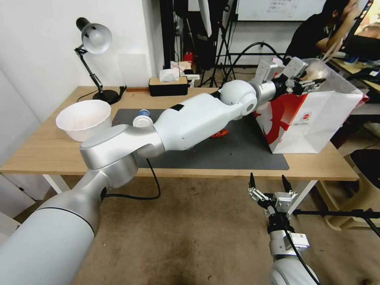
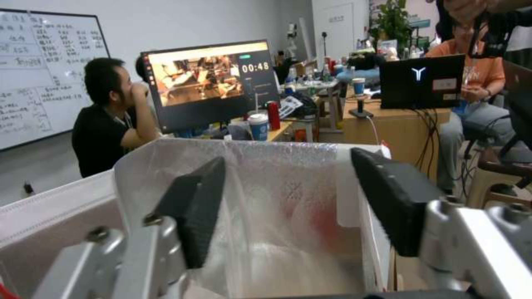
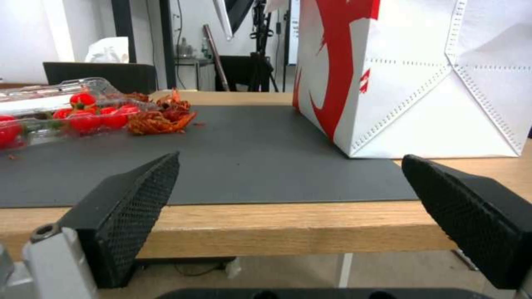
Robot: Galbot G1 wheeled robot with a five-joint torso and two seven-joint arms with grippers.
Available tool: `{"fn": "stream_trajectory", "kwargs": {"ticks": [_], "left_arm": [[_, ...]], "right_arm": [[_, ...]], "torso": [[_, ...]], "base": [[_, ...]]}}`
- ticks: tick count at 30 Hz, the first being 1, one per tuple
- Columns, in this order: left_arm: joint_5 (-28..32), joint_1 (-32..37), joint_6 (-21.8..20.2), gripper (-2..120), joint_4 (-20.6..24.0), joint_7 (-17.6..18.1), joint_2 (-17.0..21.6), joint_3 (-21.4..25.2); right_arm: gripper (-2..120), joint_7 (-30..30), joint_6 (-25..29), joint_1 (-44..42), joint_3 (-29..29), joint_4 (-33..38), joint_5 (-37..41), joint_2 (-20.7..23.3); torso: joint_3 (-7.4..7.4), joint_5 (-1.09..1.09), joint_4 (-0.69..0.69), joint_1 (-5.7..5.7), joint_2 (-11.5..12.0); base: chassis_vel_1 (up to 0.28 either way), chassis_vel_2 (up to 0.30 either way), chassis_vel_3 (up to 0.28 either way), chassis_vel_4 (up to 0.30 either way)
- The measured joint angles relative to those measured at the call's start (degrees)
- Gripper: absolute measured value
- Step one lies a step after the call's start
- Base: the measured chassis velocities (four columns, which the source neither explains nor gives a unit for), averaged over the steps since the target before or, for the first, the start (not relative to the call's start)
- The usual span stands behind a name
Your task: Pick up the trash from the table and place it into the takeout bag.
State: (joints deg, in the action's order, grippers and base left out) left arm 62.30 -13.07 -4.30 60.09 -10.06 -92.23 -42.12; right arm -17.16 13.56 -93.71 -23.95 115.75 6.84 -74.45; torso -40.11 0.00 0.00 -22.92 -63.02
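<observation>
The white and red takeout bag (image 1: pixel 312 122) stands on the right end of the light-wood table (image 1: pixel 47 150). My left gripper (image 1: pixel 312 79) hovers open over its mouth. In the left wrist view a crinkled clear bag (image 2: pixel 277 232) lies inside the takeout bag (image 2: pixel 55 207), below the open left gripper (image 2: pixel 288 160). A white paper bowl (image 1: pixel 84 118) and a white-lidded blue cup (image 1: pixel 142 118) sit at the left. Crumpled red trash (image 1: pixel 219 134) lies on the grey mat (image 1: pixel 237 154), beside a clear plastic tub (image 3: pixel 55 112). My right gripper (image 1: pixel 269 184) waits open in front of the table.
A desk lamp (image 1: pixel 95 39) and a black tissue box (image 1: pixel 168 85) stand along the table's back edge. A black cable (image 1: pixel 152 186) hangs from my left arm. A beige chair (image 1: pixel 368 178) sits to the right of the table.
</observation>
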Motion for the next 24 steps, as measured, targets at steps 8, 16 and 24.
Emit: {"fn": "stream_trajectory", "kwargs": {"ticks": [8,16,24], "left_arm": [[0.01,0.25,-0.11,89,0.36,0.69,0.05,0.23],[-0.02,0.32,-0.44,100,0.85,1.19,0.13,2.98],[0.86,4.06,-2.05,100,11.56,3.42,13.27,7.51]], "right_arm": [[100,0.03,0.03,-0.23,-0.05,0.42,-0.07,-0.06],[100,0.04,0.07,-0.11,-0.04,0.52,-0.09,0.04],[100,-0.02,-0.35,1.07,0.08,0.16,0.21,0.68]], "torso": [[0.0,0.0,0.0,0.0,0.0],[0.0,0.0,-0.01,0.0,0.0],[0.0,-0.02,-0.01,0.0,-0.01]], "base": [[0.0,0.0,0.0,0.0],[0.0,0.0,0.0,0.0],[0.0,0.0,0.0,0.0]]}}
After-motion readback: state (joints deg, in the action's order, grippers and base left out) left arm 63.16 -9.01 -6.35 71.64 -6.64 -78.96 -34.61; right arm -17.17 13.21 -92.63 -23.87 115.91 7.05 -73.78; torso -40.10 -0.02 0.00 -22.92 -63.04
